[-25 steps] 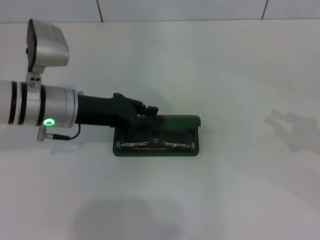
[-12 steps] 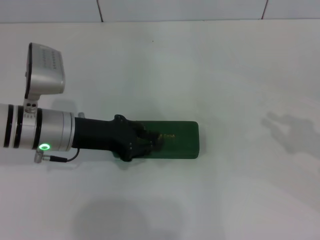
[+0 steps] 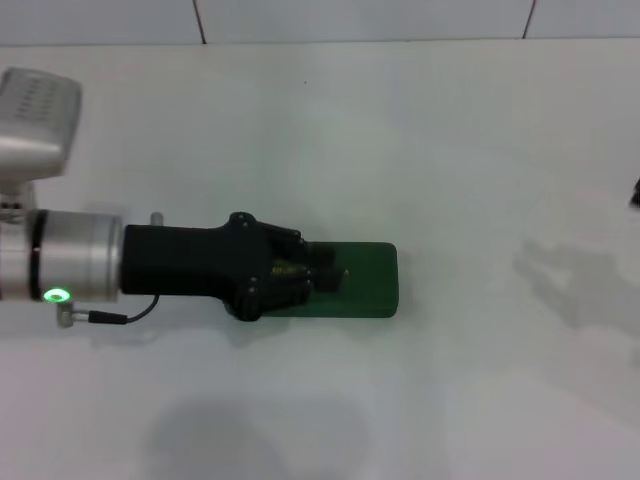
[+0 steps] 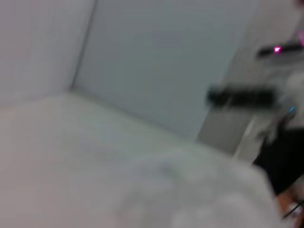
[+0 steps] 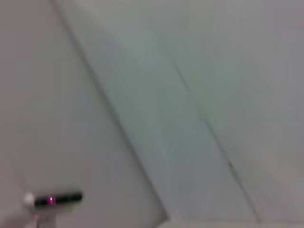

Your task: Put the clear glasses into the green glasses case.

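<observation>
The green glasses case lies closed on the white table, a little left of the middle in the head view. My left gripper reaches in from the left and hovers above the case's lid, covering its left half. The clear glasses are hidden from view. A dark sliver at the right edge of the head view is my right gripper, well away from the case. Neither wrist view shows the case or the glasses.
The table's far edge meets a tiled wall at the top of the head view. A grey shadow lies on the table to the right of the case. The left wrist view shows table, wall, a dark bar and other equipment.
The case lid, open one second ago with the glasses showing inside, is now down. My left gripper has lifted up above the lid. A sliver of the right gripper has appeared.
</observation>
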